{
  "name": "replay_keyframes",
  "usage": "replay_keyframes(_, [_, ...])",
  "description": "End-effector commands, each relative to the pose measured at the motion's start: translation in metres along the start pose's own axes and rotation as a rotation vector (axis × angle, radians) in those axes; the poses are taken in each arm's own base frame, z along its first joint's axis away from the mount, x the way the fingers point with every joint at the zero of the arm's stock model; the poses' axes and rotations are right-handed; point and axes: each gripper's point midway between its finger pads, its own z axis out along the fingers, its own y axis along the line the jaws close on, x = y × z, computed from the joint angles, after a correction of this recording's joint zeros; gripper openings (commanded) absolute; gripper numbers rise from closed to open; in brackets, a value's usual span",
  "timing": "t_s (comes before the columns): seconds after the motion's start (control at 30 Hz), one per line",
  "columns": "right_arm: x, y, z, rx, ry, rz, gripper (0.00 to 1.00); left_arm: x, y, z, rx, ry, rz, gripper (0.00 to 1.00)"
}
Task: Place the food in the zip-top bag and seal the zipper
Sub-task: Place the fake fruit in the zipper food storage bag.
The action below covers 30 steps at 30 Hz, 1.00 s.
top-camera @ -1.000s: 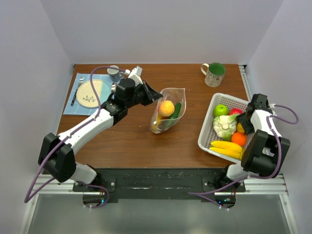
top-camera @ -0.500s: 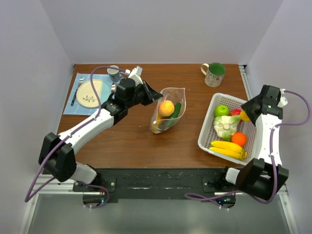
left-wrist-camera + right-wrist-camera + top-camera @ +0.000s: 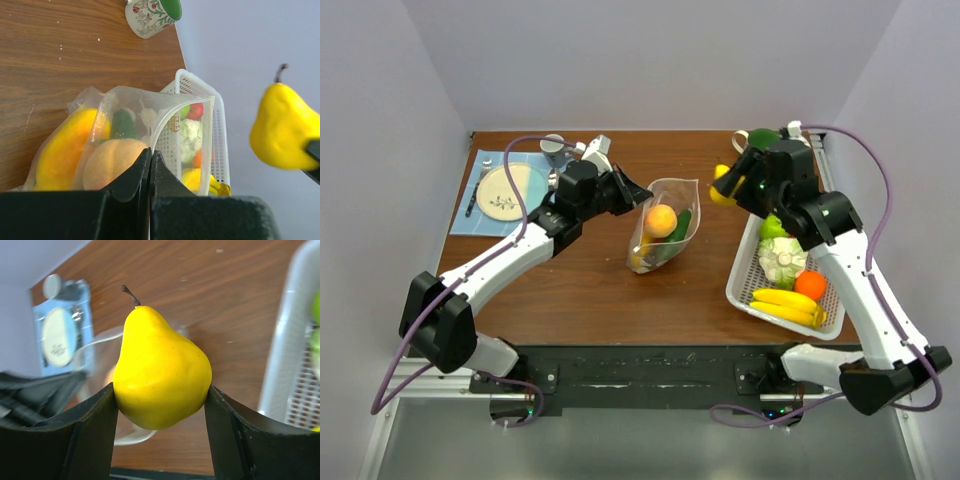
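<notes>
The clear zip-top bag stands open mid-table with an orange fruit, a green piece and a yellow piece inside; it also shows in the left wrist view. My left gripper is shut on the bag's mouth edge and holds it up. My right gripper is shut on a yellow pear, held in the air right of the bag; the pear also shows in the left wrist view. More food lies in the white basket: green apple, cauliflower, orange, bananas.
A floral mug with a green inside stands at the back, partly hidden by my right arm in the top view. A plate on a blue mat with cutlery lies at the back left. White walls close the sides.
My right gripper lifted the yellow pear out of the basket and swung it left and back toward the bag. The left arm and the bag have not moved.
</notes>
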Motion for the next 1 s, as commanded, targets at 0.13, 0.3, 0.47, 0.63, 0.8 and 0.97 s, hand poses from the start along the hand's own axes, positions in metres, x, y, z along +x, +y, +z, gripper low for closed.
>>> replay_keyframes(0.13, [0.035, 0.099, 0.004, -0.081, 0.003, -0.128, 0.18, -0.029, -0.028, -0.006, 0.065, -0.092, 0.001, 0.00])
replay_keyframes(0.3, [0.041, 0.079, 0.035, 0.090, -0.054, -0.210, 0.26, -0.033, -0.032, -0.012, 0.065, -0.102, 0.014, 0.00])
replay_keyframes(0.47, [0.046, 0.081, 0.050, 0.101, -0.045, -0.269, 0.64, -0.034, -0.034, -0.014, 0.066, -0.105, 0.018, 0.00])
replay_keyframes(0.63, [0.041, 0.084, 0.043, 0.082, -0.055, -0.273, 0.92, -0.035, -0.034, -0.016, 0.068, -0.109, 0.018, 0.00])
replay_keyframes(0.8, [0.040, 0.082, 0.038, 0.085, -0.042, -0.295, 0.97, -0.035, -0.035, -0.015, 0.073, -0.109, 0.016, 0.00])
replay_keyframes(0.97, [0.037, 0.070, 0.030, 0.105, -0.056, -0.291, 0.96, -0.035, -0.034, -0.015, 0.074, -0.110, 0.013, 0.00])
